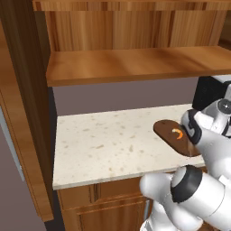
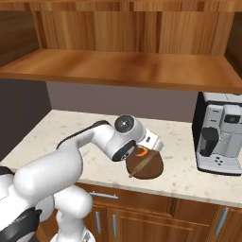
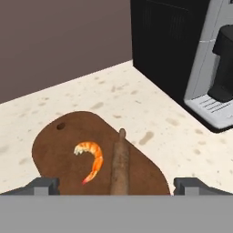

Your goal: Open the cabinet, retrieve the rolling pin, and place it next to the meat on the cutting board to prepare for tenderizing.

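The dark oval cutting board lies on the speckled counter near its front edge. On it sits the meat, a small curved orange piece. The rolling pin lies flat on the board just beside the meat, roughly parallel to it. My gripper hovers over the board, open, with its fingertips wide apart on either side of the pin and nothing held. The board, pin and meat also show under my hand. The cabinet stands open above, with a bare wooden shelf.
A black and silver coffee machine stands on the counter right of the board. The opened cabinet door juts out at the left. Bare counter stretches left of the board. Lower cabinets run beneath.
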### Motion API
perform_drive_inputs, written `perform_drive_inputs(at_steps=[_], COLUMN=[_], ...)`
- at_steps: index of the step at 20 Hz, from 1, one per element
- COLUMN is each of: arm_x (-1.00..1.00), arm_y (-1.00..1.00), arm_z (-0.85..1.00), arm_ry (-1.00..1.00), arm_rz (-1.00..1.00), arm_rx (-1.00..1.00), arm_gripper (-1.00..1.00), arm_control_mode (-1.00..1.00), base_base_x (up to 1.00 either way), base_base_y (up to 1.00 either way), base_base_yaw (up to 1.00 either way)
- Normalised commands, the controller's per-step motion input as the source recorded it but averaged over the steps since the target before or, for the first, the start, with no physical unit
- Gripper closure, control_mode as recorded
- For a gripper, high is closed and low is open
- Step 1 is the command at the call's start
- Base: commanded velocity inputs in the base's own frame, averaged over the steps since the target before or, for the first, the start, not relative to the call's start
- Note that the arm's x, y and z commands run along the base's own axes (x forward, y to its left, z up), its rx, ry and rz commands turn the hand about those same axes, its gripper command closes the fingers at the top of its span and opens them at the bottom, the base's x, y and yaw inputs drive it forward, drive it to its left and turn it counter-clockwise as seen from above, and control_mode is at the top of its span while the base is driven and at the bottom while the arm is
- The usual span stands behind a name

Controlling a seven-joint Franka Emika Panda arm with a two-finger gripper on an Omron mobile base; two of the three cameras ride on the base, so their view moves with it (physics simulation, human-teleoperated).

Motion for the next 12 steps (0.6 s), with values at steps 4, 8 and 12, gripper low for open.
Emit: perform_drive_inputs(at_steps=[4,8,12], arm_x=[-0.53,-0.59,-0.69], arm_y=[0.20,0.29,0.34], arm_z=[0.41,0.36,0.28], arm_ry=[0.00,0.00,0.00], arm_rz=[0.00,0.00,-0.01], arm_rx=[0.00,0.00,0.00], arm_gripper=[-1.00,-1.00,-1.00], arm_control_mode=[-1.00,-1.00,-1.00], base_base_x=[0.00,0.00,0.00], base_base_y=[0.00,0.00,0.00], base_base_yaw=[0.00,0.00,0.00])
